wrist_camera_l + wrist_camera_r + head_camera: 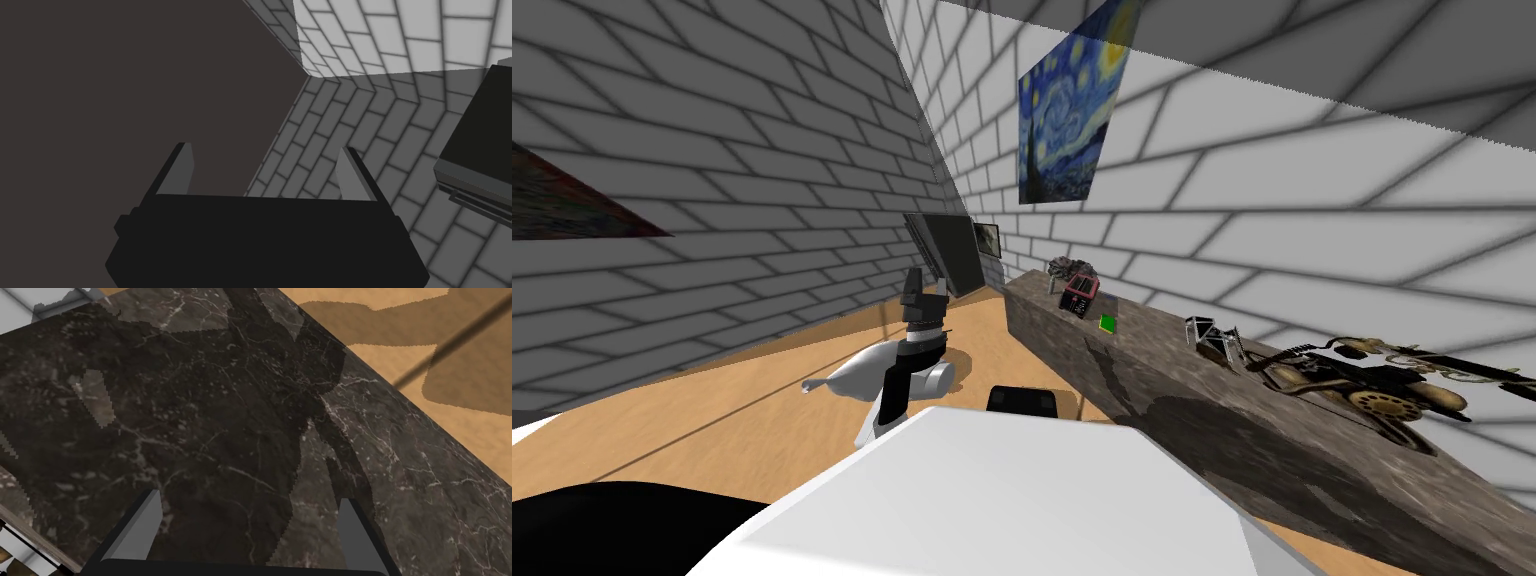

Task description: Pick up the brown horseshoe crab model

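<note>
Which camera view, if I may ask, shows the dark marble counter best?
The head view: the long dark marble counter lies nearly whole, top and side alike. The right wrist view gives a close patch of it; the left wrist view faces brick wall.

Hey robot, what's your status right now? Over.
Left end effector open, empty. Right end effector open over dark marble counter. Grey tangled object at counter's far end, ungrasped. Red box close beside it.
</note>
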